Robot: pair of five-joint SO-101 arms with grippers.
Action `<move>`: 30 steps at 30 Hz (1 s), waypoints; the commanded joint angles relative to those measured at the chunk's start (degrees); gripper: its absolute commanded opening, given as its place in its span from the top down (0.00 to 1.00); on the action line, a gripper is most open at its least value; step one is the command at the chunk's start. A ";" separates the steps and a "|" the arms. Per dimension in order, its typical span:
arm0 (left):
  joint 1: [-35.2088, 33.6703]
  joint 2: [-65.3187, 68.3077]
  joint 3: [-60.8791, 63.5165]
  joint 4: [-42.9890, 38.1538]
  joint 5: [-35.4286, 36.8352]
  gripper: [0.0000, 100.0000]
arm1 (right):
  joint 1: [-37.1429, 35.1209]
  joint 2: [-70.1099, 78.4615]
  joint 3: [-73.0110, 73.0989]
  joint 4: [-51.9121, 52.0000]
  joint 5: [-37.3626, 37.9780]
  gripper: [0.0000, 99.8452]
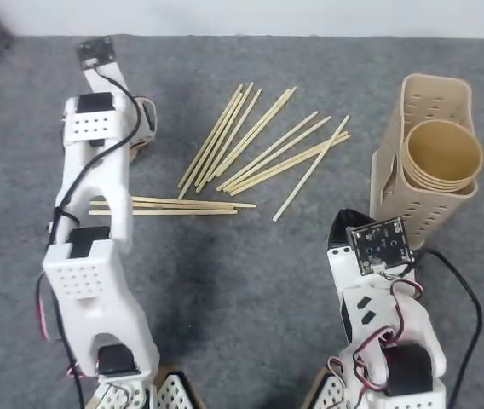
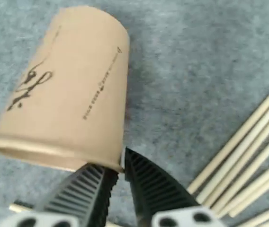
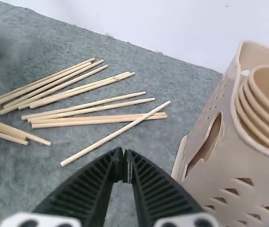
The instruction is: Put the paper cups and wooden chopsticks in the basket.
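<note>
The left claw appears to pinch the rim of one paper cup, which is turned sideways, its body stretching away from the fingertips over the grey mat. The right claw is pressed together on nothing, with the basket just beside it. A stack of cups already sits in that basket; the wooden chopsticks lie scattered ahead of the right claw, so this cup and every stick seem left to do

Grey felt-covered table bearing scattered wooden chopsticks, a perforated basket, and one paper cup on its side.
</note>
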 commanded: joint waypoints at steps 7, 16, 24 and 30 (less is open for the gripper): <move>0.88 -2.64 -3.91 2.11 -0.53 0.99 | 0.57 0.04 0.62 -1.80 0.53 0.99; 1.67 -15.56 -19.74 15.82 -12.04 0.99 | 0.57 0.04 0.62 -1.63 0.53 0.99; 11.16 -22.59 -31.69 23.65 -22.95 0.99 | 1.10 0.04 -2.02 -1.01 0.79 0.99; 22.24 -23.47 -36.79 30.68 -30.59 0.99 | 12.53 0.04 -19.78 7.34 0.88 0.99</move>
